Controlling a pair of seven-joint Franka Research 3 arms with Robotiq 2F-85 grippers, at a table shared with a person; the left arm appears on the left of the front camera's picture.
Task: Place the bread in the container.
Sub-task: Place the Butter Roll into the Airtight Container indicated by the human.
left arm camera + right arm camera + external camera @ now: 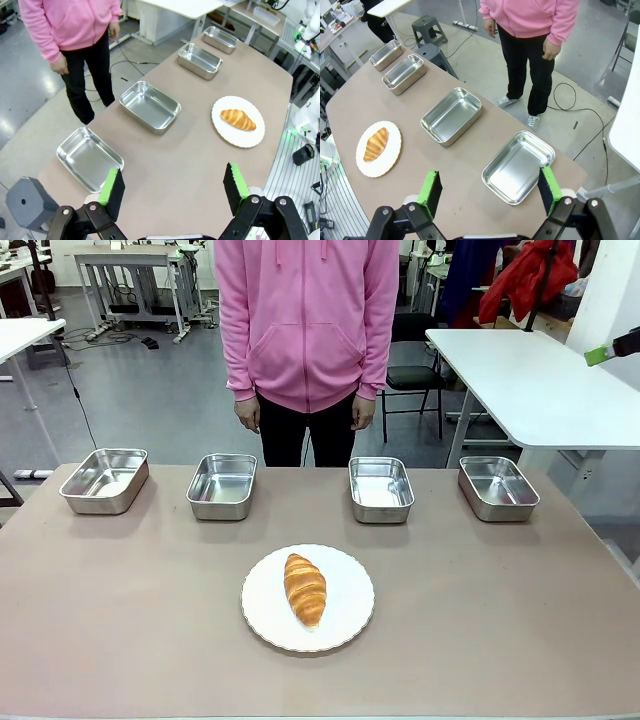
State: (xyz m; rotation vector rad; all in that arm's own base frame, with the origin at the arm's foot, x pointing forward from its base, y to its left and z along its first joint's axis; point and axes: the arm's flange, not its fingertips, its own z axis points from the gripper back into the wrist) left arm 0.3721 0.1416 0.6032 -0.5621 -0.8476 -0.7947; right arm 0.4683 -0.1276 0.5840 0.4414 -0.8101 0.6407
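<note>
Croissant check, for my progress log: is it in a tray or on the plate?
On the plate. The croissant lies on the white plate; the four steel trays beyond it hold nothing.

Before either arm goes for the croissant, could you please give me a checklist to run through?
1. The croissant lies free on the white plate: ok.
2. The left fingers are open and empty: ok.
3. The right fingers are open and empty: ok.
4. All four steel trays are empty: ok.
5. Which tray is meant: cannot tell.
6. The person's hands hang clear of the table: ok.
</note>
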